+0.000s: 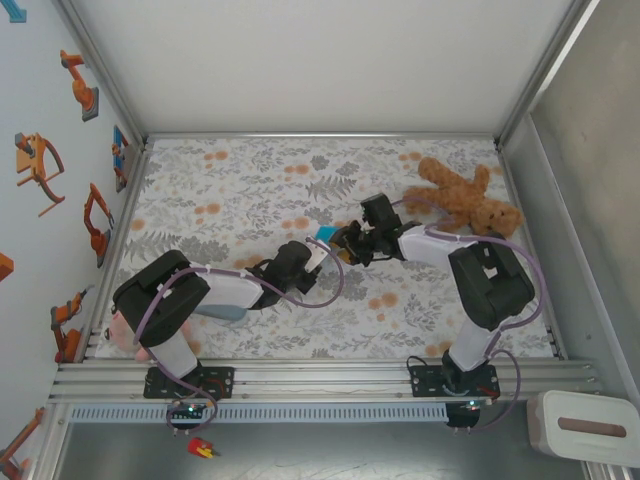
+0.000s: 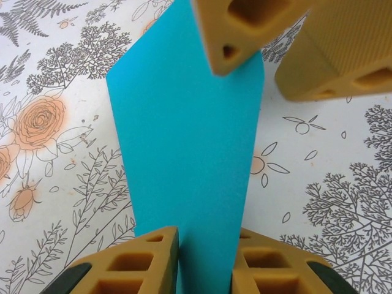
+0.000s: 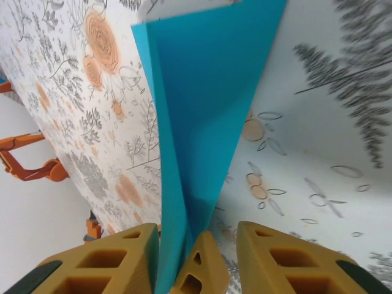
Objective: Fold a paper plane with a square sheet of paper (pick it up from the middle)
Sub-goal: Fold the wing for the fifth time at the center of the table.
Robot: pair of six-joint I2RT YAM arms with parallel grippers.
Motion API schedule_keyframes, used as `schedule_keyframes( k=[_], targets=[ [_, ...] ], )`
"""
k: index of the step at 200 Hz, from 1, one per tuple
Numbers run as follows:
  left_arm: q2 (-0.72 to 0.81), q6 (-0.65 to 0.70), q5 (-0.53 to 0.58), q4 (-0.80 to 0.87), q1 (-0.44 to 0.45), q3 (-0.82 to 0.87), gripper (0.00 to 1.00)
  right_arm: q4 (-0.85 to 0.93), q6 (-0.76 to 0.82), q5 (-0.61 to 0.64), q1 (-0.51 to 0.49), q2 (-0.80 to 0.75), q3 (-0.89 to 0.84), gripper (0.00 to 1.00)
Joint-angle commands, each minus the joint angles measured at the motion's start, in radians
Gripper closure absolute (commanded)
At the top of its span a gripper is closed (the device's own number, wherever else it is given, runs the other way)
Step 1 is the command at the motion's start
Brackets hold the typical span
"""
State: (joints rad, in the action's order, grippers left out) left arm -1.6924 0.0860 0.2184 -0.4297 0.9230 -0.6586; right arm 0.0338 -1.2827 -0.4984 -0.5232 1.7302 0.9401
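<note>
The turquoise sheet of paper (image 2: 187, 141), folded lengthwise into a V, is held off the flowered table between the two arms; a corner of it (image 1: 326, 233) shows from above. My left gripper (image 2: 205, 236) (image 1: 321, 249) is closing on its near end, one pad on each side. My right gripper (image 3: 197, 236) (image 1: 346, 243) stands open at the other end: one of its fingers (image 2: 236, 30) rests against the paper, the other (image 2: 334, 58) stands apart to the right. A left-gripper fingertip (image 3: 196, 269) sits between the right gripper's fingers, against the fold.
A brown teddy bear (image 1: 465, 197) lies at the back right, close behind the right arm. A pink object (image 1: 120, 335) sits by the left arm's base. A white box (image 1: 585, 425) stands off the table at lower right.
</note>
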Motion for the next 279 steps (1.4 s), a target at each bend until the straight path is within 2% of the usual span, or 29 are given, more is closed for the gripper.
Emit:
schedule_keyframes(
  k=[1, 44, 101, 148, 226, 279],
  targets=[
    [-0.013, -0.039, -0.048, 0.011, -0.002, 0.008, 0.78, 0.083, 0.069, 0.059, 0.029, -0.069, 0.023, 0.60],
    [-0.024, -0.123, -0.201, 0.028, -0.039, 0.002, 0.80, 0.179, 0.151, 0.149, 0.060, -0.139, 0.022, 0.57],
    [-0.040, -0.255, -0.408, 0.018, -0.114, -0.003, 0.81, 0.197, 0.229, 0.214, 0.075, -0.207, -0.023, 0.57],
    [-0.064, -0.306, -0.523, 0.069, -0.149, -0.042, 0.82, 0.169, 0.342, 0.207, 0.075, -0.239, -0.060, 0.55],
    [-0.123, -0.360, -0.627, 0.281, -0.169, -0.184, 0.86, 0.043, 0.500, 0.176, 0.074, -0.273, -0.169, 0.51],
    [-0.192, -0.387, -0.710, 0.422, -0.182, -0.287, 0.86, -0.018, 0.549, 0.120, 0.069, -0.220, -0.186, 0.48]
  ],
)
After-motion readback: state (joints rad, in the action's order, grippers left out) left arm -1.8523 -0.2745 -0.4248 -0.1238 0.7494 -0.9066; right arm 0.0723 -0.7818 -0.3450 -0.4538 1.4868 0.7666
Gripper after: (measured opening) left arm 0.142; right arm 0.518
